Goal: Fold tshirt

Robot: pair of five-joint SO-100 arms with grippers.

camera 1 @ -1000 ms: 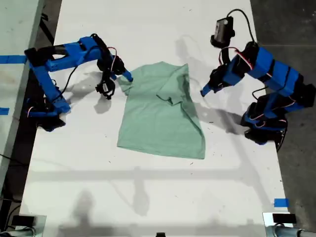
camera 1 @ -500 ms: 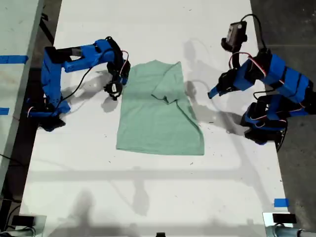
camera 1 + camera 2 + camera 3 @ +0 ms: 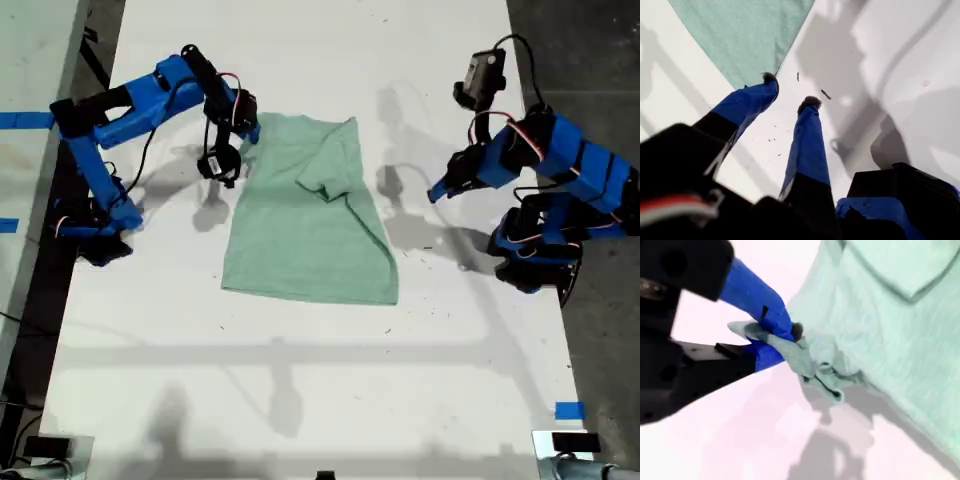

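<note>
Our tshirt (image 3: 305, 230) is a plain pale mint green with no print. It reads lighter and washed out in the second wrist view (image 3: 890, 330). Our table (image 3: 300, 390) is white, crossed by soft grey shadows. My first gripper (image 3: 788, 90) has bright blue jaws on a black body. My second gripper (image 3: 785, 337) shows the same blue and black. Blue tape (image 3: 569, 410) marks the table's edge.

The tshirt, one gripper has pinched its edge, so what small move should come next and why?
Probably lift my second gripper a little and carry the pinched sleeve inward over the tshirt. Its jaws are clamped on bunched cloth at the shirt's edge on the exterior view's left, while my first gripper is open and off the cloth.
</note>
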